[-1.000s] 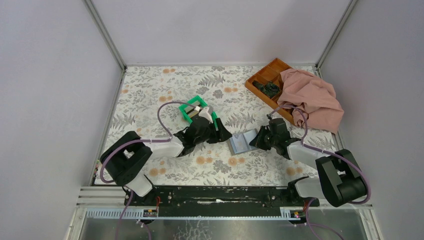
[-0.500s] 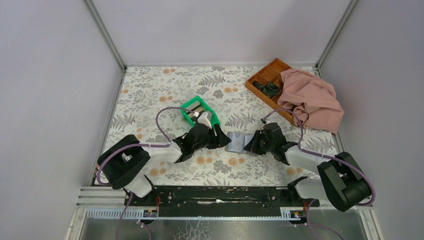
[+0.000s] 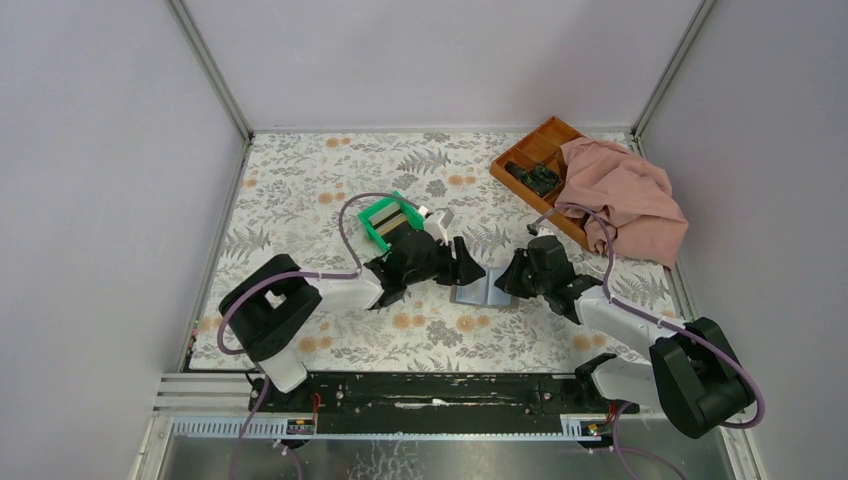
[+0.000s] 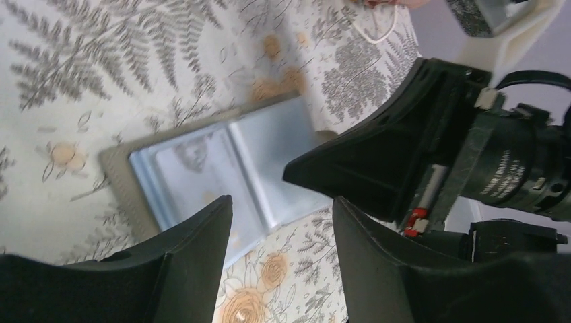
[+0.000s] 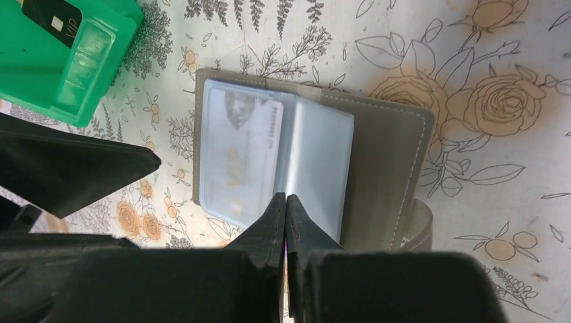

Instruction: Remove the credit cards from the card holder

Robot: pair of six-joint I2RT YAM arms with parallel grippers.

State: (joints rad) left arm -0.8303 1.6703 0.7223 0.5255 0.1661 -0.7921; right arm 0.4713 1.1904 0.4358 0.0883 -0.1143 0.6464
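The green bin [image 3: 385, 215], with a dark card [image 5: 50, 20] in it, sits to the left. Just right of it the left gripper [image 4: 279, 229] hangs with jaws wide at the left edge of the card holder [image 5: 377, 155], which lies open on the table [image 3: 300, 170] between both grippers, a whitish card [image 5: 239, 151] in its left sleeve. The right gripper [image 5: 286, 202] has its tips pressed together above the right half of the holder, clear of the sleeves.

Black-and-white jointed arms [image 3: 338, 293], looping purple cables [image 3: 344, 214], matte black wedge-shaped fingers [image 4: 182, 269].
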